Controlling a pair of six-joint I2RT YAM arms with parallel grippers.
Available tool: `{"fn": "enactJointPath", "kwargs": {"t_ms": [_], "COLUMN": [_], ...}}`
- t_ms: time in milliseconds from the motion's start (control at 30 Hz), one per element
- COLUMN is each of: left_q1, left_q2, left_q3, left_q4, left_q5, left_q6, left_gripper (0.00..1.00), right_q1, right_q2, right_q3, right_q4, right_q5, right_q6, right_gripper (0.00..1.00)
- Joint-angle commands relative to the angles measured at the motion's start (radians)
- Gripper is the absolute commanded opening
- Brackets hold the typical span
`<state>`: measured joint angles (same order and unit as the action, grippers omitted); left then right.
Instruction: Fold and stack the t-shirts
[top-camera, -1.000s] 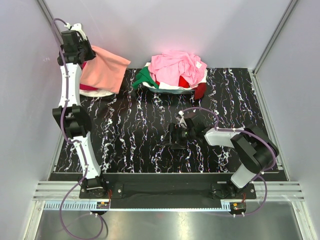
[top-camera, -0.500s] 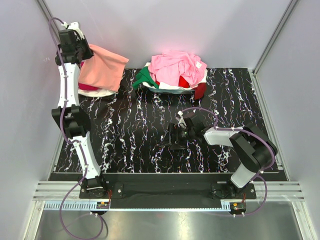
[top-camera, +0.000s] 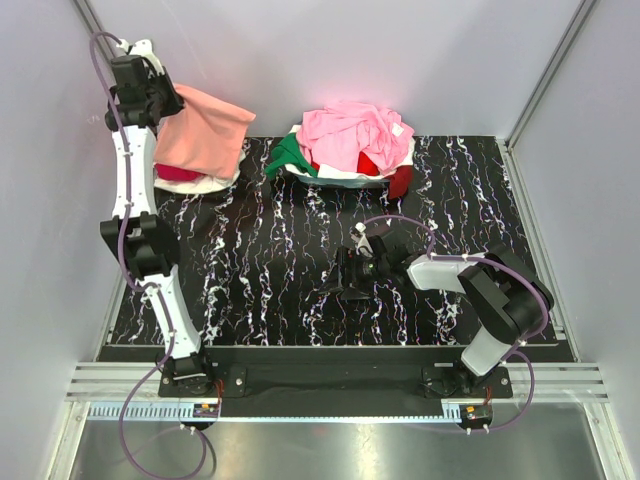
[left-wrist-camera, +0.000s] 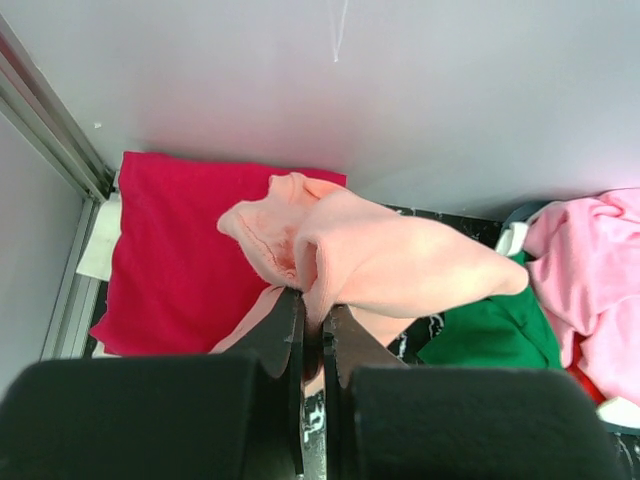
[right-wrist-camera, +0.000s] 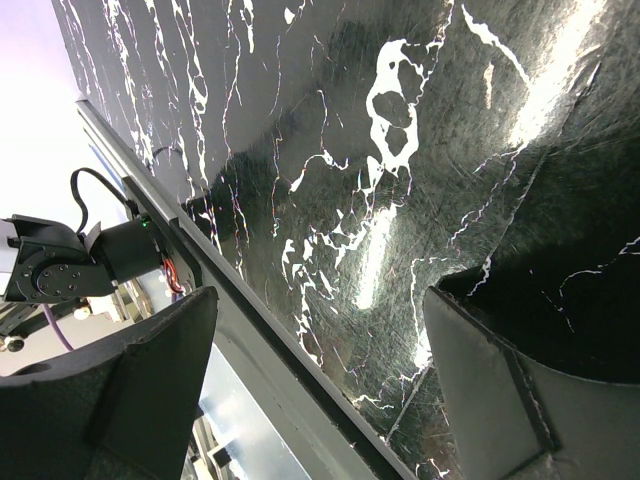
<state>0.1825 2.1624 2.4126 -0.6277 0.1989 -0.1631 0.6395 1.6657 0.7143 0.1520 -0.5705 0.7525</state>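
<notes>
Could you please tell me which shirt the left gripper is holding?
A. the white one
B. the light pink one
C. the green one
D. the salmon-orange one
D: the left gripper is shut on a fold of the salmon-orange shirt, which hangs from it above the crimson shirt in the far left corner.

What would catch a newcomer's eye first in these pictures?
First, the salmon-orange t-shirt, pinched in the shut left hand and hanging above a flat crimson t-shirt at the far left corner. Next, the bright heap of t-shirts at the far middle of the marble-patterned mat, while the open right hand hovers low near its centre.
</notes>
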Motion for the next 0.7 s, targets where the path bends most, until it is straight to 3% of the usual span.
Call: {"fn": "enactJointPath", "kwargs": {"t_ms": [0,533,667], "left_q1": [0.005,0.003,0.006], "left_q2": [-0.144,-0.133,-0.058], "left_q3": [0.013,-0.029,0.048], "left_q4": [0.115,0.118,0.106], "left_q5": [0.040,0.051,0.037], "left_q6": [-0.024,-0.029,-0.030], "left_gripper": [0.00,0.00,0.00], "right_q1": [0.000,-0.001,-0.004], "right_q2": [-0.001,-0.003,0.003], "right_q3": [0.031,0.027,0.028], "right_q4": [0.017,0.023,0.023], "right_q5": [-0.020,-0.025,-0.028], "right_q6": [-0.016,-0.015,-0.015], "right_gripper": [0.91,0.91,0.91]}}
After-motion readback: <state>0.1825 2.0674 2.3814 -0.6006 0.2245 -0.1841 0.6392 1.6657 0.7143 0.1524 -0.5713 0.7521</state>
